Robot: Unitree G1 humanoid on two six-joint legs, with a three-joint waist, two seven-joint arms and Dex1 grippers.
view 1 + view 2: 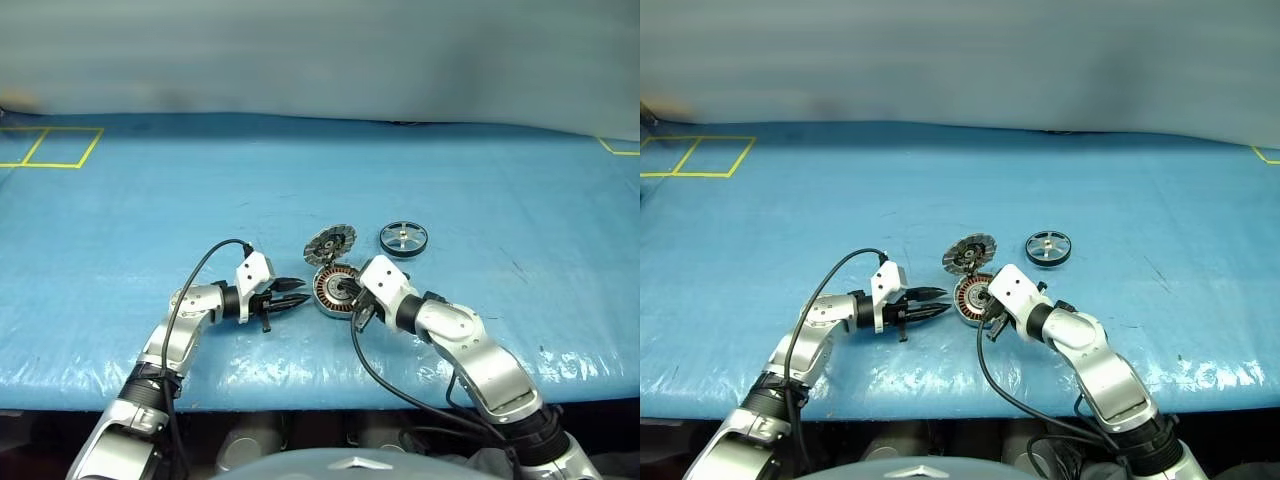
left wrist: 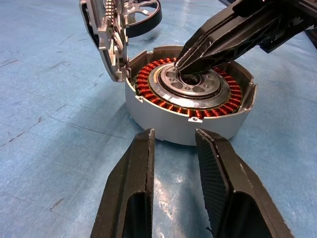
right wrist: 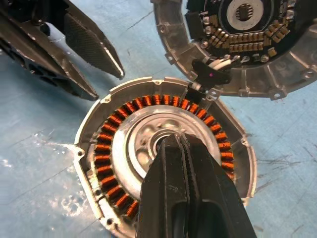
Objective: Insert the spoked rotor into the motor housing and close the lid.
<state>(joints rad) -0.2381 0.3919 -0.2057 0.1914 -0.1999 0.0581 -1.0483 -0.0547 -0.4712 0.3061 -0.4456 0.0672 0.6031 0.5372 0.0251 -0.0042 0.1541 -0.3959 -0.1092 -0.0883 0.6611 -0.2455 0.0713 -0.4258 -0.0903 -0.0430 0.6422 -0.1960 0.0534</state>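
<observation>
The right gripper (image 3: 174,141) has its two fingers pressed together, holding nothing, and their joined tip rests in or just over the silver centre of the motor housing (image 2: 190,101), inside the ring of copper windings. Whether the tip truly touches the hub I cannot tell. The left gripper (image 1: 297,291) has its fingers a little spread and empty; it points at the side wall of the housing and stands just beside it, apart from it.

The housing sits on the blue table (image 1: 120,220), towards the near edge and about the middle of its width. The lid (image 1: 330,242) is open, joined to the far rim of the housing and tilted up, with the patterned inner face showing. The spoked rotor (image 1: 404,238) lies flat on the table, near the housing on its far right side, and no gripper touches it. I judge that the insertion is not yet begun.

What may go wrong from here:

- The right tip presses on the centre while nothing holds the wall, so the housing may slide or tip on the smooth table cover.
- If the tip moves sideways, it may scratch the windings, which are very near to it.
- The open lid stands free on its joint; a push from either arm may let it fall shut before the rotor is in.
- The rotor is thin and flat, so closed or badly placed fingers may only push it away towards the far edge.
</observation>
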